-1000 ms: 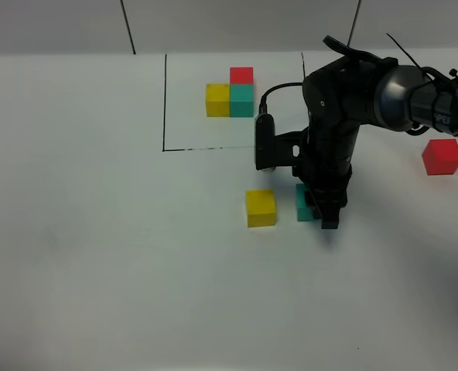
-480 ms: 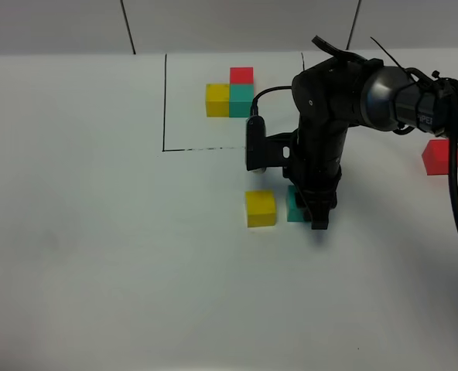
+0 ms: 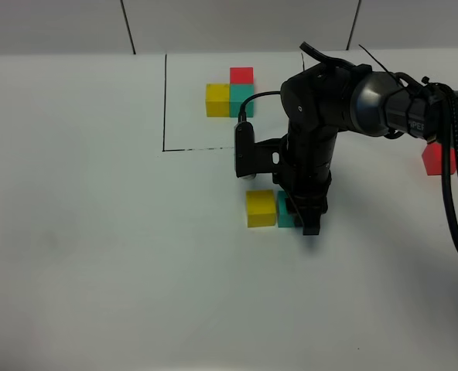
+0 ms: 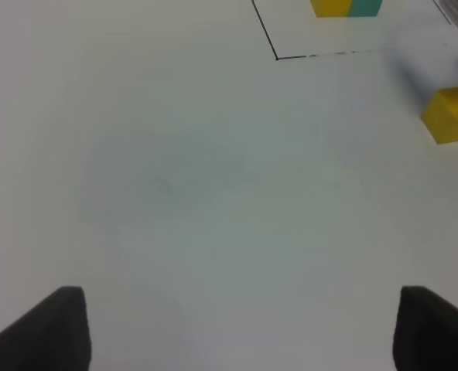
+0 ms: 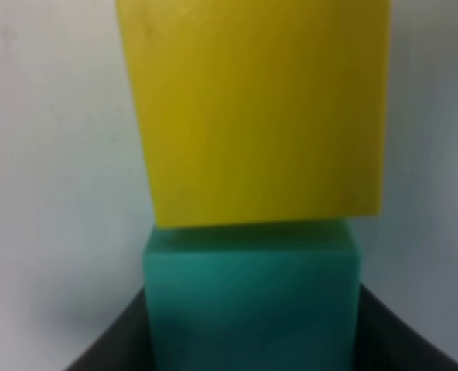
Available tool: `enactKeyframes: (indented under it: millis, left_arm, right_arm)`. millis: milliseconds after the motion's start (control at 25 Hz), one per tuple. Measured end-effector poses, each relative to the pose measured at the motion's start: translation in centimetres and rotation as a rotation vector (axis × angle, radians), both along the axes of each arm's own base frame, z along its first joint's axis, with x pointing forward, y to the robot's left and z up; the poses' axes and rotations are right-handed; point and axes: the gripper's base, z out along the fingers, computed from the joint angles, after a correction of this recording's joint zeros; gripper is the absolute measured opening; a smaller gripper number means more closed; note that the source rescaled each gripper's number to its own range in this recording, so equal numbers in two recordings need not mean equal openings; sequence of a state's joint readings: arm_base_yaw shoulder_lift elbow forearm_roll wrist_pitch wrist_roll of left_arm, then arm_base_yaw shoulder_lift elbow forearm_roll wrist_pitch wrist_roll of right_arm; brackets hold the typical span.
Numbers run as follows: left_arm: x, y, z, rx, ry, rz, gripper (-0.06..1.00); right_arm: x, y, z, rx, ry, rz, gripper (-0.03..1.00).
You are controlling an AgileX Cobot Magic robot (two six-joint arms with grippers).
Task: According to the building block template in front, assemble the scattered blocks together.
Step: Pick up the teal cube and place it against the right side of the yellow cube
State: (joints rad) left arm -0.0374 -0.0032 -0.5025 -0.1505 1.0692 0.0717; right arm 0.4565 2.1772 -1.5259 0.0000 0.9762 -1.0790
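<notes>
Plainly, the matte teal cube [image 3: 283,212] sits flush against the yellow cube [image 3: 261,209]. It is mostly hidden by the black right gripper [image 3: 310,224], whose jaws are closed around it, holding it. Beyond the yellow cube the building block template [image 3: 230,94] lies in its thin black outline. The red cube [image 3: 432,158], well to the yellow cube's right, is partly cut by cables [image 3: 453,178], and the left gripper [image 4: 240,332], well apart from it, gapes wide and empty.

Building block template [image 3: 230,91] was yellow, teal, red, outlined in thin black; loose yellow cube [image 3: 261,209], teal cube [image 3: 283,219], red cube [image 3: 432,160]; table [image 3: 97,247] was white.
</notes>
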Motion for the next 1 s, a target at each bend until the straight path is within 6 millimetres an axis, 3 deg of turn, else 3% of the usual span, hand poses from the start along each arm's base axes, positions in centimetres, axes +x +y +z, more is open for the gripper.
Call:
enactKeyframes:
  millis: [1000]
  left_arm:
    - [0.0,0.0,0.0,0.0,0.0,0.0,0.86]
  right_arm:
    - [0.06,0.11,0.0,0.013,-0.007,-0.027,0.0]
